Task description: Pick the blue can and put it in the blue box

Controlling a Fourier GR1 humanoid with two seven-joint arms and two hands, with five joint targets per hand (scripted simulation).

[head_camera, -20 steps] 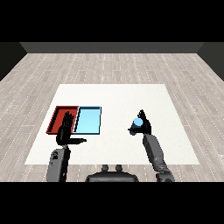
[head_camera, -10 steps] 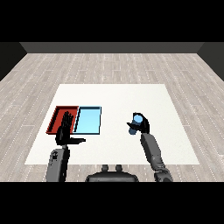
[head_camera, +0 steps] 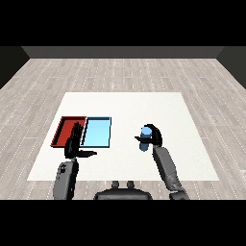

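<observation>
The right hand [head_camera: 153,136] curls round the blue can [head_camera: 145,139], apparently lifted, well right of the blue tray [head_camera: 97,132], so the grasp looks done and carry and placing remain; the left hand [head_camera: 73,144] is spread.

The right hand [head_camera: 153,136] hides part of the blue can [head_camera: 145,139]; left hand [head_camera: 73,144] overlaps the red tray [head_camera: 61,130].

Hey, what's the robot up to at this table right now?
The right hand has its fingers curled round the blue can, well to the right of both trays. The light blue tray sits beside the red tray and has nothing in it yet. The left hand hovers open by the trays.
</observation>
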